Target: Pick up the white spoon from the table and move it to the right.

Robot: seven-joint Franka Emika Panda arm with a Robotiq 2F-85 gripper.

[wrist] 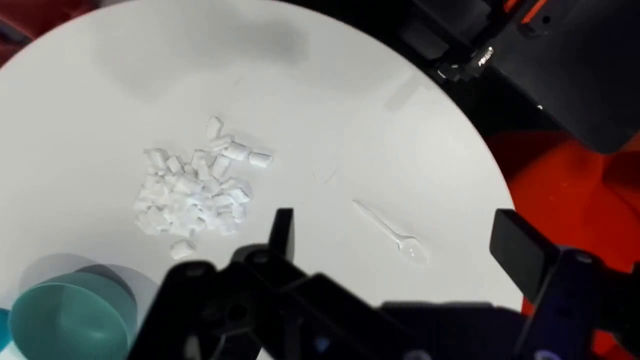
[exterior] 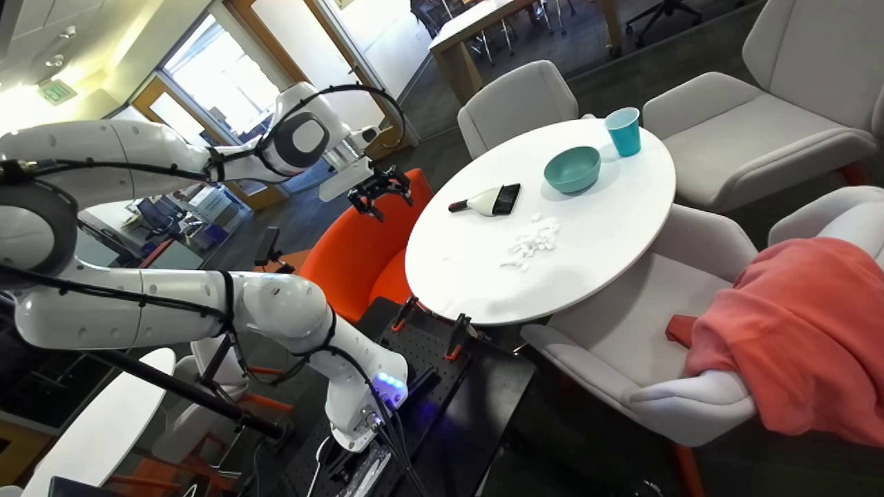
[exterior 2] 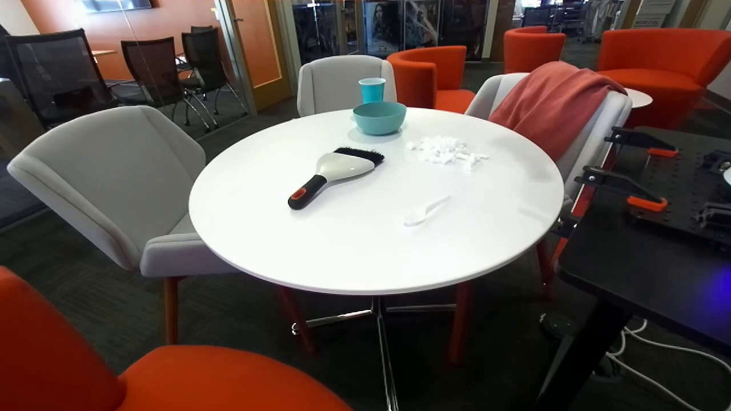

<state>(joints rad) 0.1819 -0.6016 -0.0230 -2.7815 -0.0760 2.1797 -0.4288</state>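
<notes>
Gripper (exterior: 396,210): mounted at the end of the white arm (exterior: 269,310). Jaws set wide; fingers (wrist: 522,252) stand well apart w/ a broad gap btwn. the tips. In an exterior view the unit hangs above table level, seen against the orange chair (exterior: 366,238).

White spoon (exterior 2: 422,213): lies flat on the round white table (exterior 2: 342,251), not yet lifted. Pos. in wrist view: in the gap btwn. the fingers, well below the tips, touching neither. Scoop end is nearer the rim; handle end is nearer the white pieces (exterior 2: 445,149).

White pieces: loose heap w/ a few pcs. strung off to one side. Heap lies nr. the green bowl (exterior 2: 380,118), apart from the spoon.

Bowl & blue cup (exterior 2: 372,90): both upright in both exterior views, just beside each other; cup nr. the rim.

Brush (exterior 2: 345,165): lies flat. White body, black bristles, black handle w/ orange inset. Bristle end is nearer the bowl.

Surroundings: grey chairs (exterior: 518,107) stand around the table; a red cloth (exterior 2: 559,103) is draped over one. Black bench (exterior 2: 628,251) adjoins the table area, w/ 2 clamps (exterior 2: 619,184) at its edge; arm base stands on same bench.
</notes>
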